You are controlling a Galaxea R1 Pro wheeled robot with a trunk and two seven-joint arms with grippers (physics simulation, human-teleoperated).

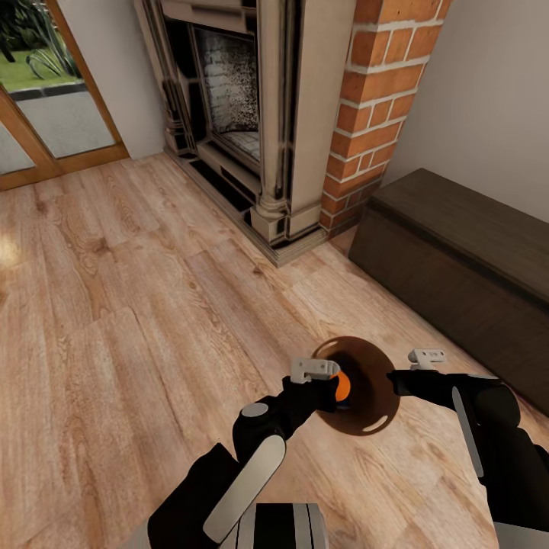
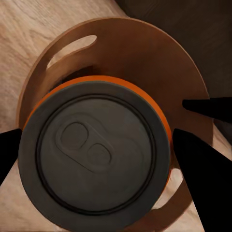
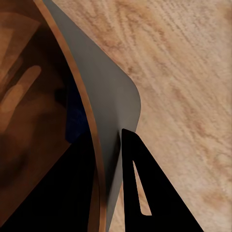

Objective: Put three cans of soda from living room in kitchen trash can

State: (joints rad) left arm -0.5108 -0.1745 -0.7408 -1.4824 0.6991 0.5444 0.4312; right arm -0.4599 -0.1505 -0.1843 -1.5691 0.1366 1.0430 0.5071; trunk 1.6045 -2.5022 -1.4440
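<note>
On the living room's wood floor (image 1: 114,305), the left claw (image 1: 335,385) grips an orange can (image 2: 96,154) over the bin (image 1: 374,412), whose rim the right claw (image 3: 108,193) pinches; centre it, then release.

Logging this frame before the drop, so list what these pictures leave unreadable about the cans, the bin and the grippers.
- Other two cans: nowhere identifiable; the trash can interior is dark in the head view, and the orange can covers most of its opening in the left wrist view.
- Left gripper: finger contact with the can sides is hidden by the can's top.
- Right gripper: fingers straddle the bin rim; how tightly they close is unclear.
</note>
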